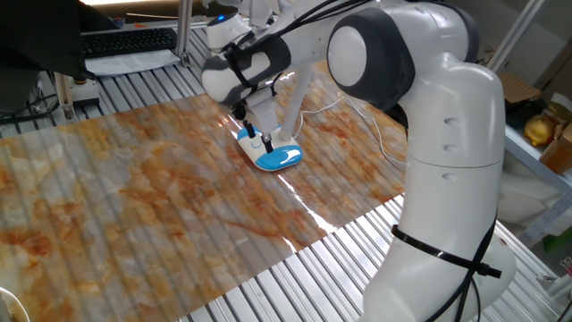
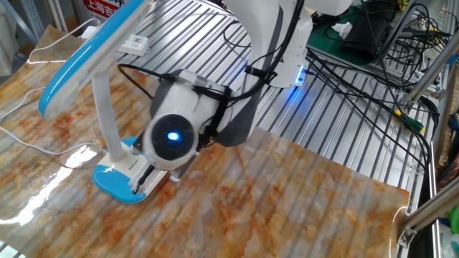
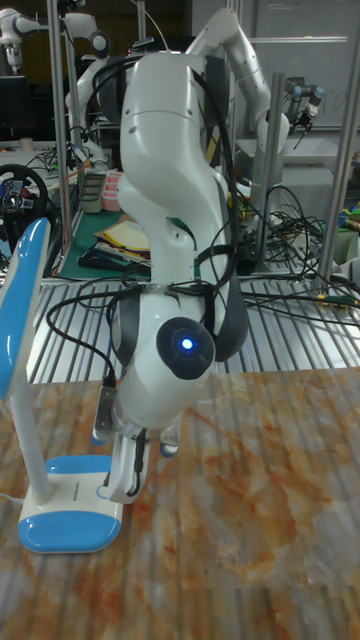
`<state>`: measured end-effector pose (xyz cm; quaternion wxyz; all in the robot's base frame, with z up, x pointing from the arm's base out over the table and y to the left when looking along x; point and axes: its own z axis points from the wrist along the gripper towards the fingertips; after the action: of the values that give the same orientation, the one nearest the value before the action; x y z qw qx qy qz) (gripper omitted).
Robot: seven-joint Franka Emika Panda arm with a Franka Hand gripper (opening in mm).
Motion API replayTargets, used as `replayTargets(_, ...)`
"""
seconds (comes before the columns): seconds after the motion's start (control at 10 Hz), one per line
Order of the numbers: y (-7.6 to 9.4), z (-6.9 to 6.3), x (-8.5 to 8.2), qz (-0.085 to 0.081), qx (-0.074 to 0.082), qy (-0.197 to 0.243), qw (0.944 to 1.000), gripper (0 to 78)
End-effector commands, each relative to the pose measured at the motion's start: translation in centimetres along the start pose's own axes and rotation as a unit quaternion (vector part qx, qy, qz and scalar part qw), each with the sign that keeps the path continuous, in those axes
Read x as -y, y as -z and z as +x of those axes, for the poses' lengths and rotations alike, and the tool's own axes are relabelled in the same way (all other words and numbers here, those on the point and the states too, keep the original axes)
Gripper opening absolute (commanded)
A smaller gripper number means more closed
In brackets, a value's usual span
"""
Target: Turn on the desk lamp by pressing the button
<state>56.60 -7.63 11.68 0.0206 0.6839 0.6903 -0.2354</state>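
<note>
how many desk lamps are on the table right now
1. The desk lamp stands well in from the marbled table's far edge in the one fixed view, its blue-and-white base under the claw. None hidden that I can see.

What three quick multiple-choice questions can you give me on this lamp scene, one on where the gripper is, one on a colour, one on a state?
1. Where is the gripper?
A. over the desk lamp base
B. over the keyboard
C. at the table's far left edge

2. What colour is the lamp base's front end?
A. red
B. blue
C. black

3. How does the lamp stand?
A. tipped on its side
B. lifted off the table
C. upright on the table

Answers: 1 A, the fingertips point down at the base's white top. 2 B, the rounded end is blue. 3 C, the tall fixed view shows the base flat and the stem rising.
</note>
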Motion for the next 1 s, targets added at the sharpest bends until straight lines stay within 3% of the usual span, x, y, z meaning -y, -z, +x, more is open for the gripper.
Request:
replayTargets(0.1, 0.04, 0.33, 0.61, -0.001, 0.015, -0.012, 0.9998, 77.4)
replayTargets(1.0, -0.94, 0.30, 0.86, -0.003, 0.019, -0.003, 0.9998, 77.4)
